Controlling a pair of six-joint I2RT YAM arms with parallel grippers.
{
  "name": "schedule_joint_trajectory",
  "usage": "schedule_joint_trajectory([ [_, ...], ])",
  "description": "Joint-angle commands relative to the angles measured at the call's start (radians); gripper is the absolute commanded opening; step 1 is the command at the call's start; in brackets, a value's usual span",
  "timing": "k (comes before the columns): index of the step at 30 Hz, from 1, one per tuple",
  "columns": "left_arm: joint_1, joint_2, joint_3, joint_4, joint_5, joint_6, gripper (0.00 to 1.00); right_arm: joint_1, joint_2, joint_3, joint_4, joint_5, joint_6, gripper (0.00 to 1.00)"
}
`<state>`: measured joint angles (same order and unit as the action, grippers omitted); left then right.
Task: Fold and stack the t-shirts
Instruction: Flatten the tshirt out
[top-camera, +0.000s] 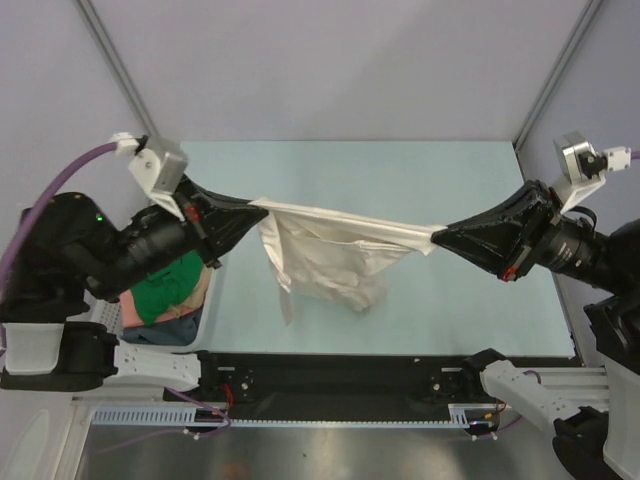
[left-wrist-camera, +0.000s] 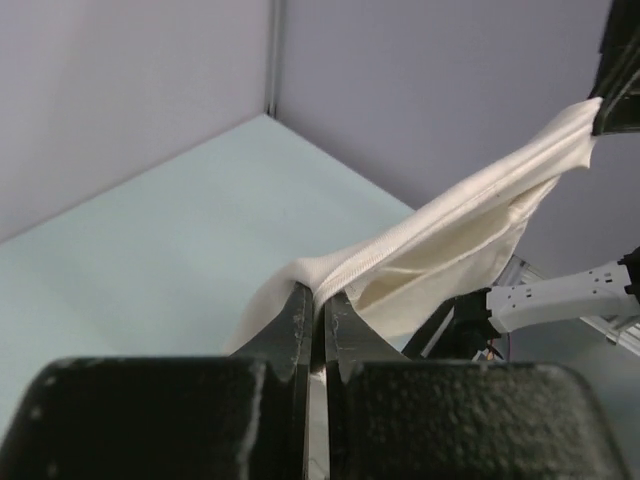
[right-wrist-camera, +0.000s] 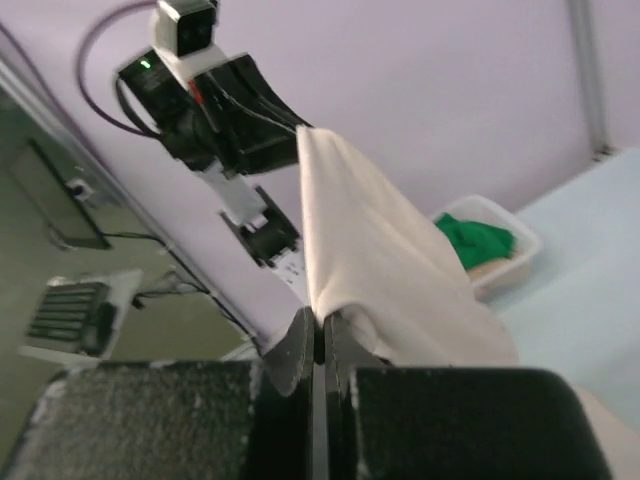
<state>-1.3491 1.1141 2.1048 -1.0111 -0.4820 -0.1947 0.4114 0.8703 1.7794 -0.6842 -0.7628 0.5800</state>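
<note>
Right now the left gripper (top-camera: 255, 205) and right gripper (top-camera: 437, 236) are each clenched on the cream shirt (top-camera: 330, 255), stretching it taut above the table (top-camera: 400, 170). Both seem to pinch only a sliver of edge, so more pull could slip one free.

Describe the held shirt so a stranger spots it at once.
Look above the pale table. The cream t-shirt hangs stretched from the left end effector to the right end effector. Unlike the green shirt in the basket, it is off-white and lifted.
</note>
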Motion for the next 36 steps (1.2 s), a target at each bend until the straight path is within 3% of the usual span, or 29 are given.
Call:
schedule_joint_trajectory([
  [1,0.036,-0.144,0.069,0.075,-0.185,0.191,0.0,-0.069,-0.007,0.053,0.26,-0.263,0.232,0.0],
  [2,0.036,-0.154,0.069,0.103,-0.194,0.217,0.0,-0.094,0.002,0.096,0.252,-0.285,0.195,0.0],
  [3,0.036,-0.167,0.049,0.135,-0.196,0.237,0.0,-0.161,0.039,0.153,0.033,-0.241,0.122,0.0],
  [5,0.036,-0.168,0.012,0.251,-0.178,0.302,0.0,-0.232,0.07,0.199,-0.111,-0.144,-0.013,0.0],
  [7,0.036,-0.114,0.001,0.316,-0.197,0.354,0.0,-0.292,0.073,0.125,-0.092,-0.086,-0.023,0.0],
  [9,0.036,-0.064,0.052,0.327,-0.306,0.389,0.0,-0.296,0.085,0.026,0.0,-0.009,0.02,0.0],
  [12,0.036,-0.036,0.031,0.499,-0.444,0.512,0.0,-0.296,0.136,0.053,0.023,0.033,0.014,0.0],
  [16,0.036,-0.131,-0.023,0.64,-0.443,0.58,0.0,-0.296,0.188,0.124,-0.026,-0.004,-0.02,0.0],
  [19,0.036,-0.198,-0.006,0.62,-0.362,0.554,0.0,-0.284,0.168,0.025,0.234,-0.191,0.189,0.0],
  [20,0.034,-0.192,0.013,0.602,-0.347,0.554,0.0,-0.251,0.135,-0.018,0.438,-0.213,0.272,0.0],
  [23,0.036,-0.165,0.113,0.516,-0.334,0.587,0.0,-0.15,0.104,-0.106,0.65,-0.28,0.478,0.0],
  [26,0.036,-0.155,0.06,0.583,-0.381,0.698,0.0,-0.079,0.088,-0.107,0.626,-0.332,0.508,0.0],
  [27,0.036,-0.145,-0.015,0.671,-0.41,0.743,0.0,-0.059,0.072,-0.11,0.608,-0.349,0.511,0.0],
  [28,0.034,-0.137,-0.073,0.75,-0.44,0.875,0.0,-0.056,0.062,-0.116,0.58,-0.399,0.508,0.0],
  [29,0.036,-0.128,-0.145,0.857,-0.501,0.961,0.0,-0.057,0.056,-0.135,0.448,-0.424,0.445,0.0],
  [30,0.036,-0.091,-0.269,1.073,-0.512,1.042,0.0,-0.063,0.055,-0.129,0.304,-0.44,0.351,0.0],
  [31,0.053,-0.064,-0.31,1.148,-0.512,1.145,0.0,-0.072,0.065,-0.108,0.108,-0.378,0.227,0.0],
  [32,0.086,-0.028,-0.33,1.18,-0.498,1.143,0.0,-0.077,0.079,-0.053,-0.277,-0.287,-0.043,0.0],
  [33,0.126,0.018,-0.315,1.125,-0.465,1.106,0.0,-0.077,0.108,-0.051,-0.402,-0.186,-0.116,0.0],
  [35,0.304,0.14,-0.286,0.98,-0.37,0.852,0.0,-0.077,0.119,-0.078,-0.596,0.194,-0.196,0.0],
  [36,0.365,0.176,-0.281,0.882,-0.242,0.759,0.0,-0.077,0.115,-0.145,-0.612,0.338,-0.209,0.0],
])
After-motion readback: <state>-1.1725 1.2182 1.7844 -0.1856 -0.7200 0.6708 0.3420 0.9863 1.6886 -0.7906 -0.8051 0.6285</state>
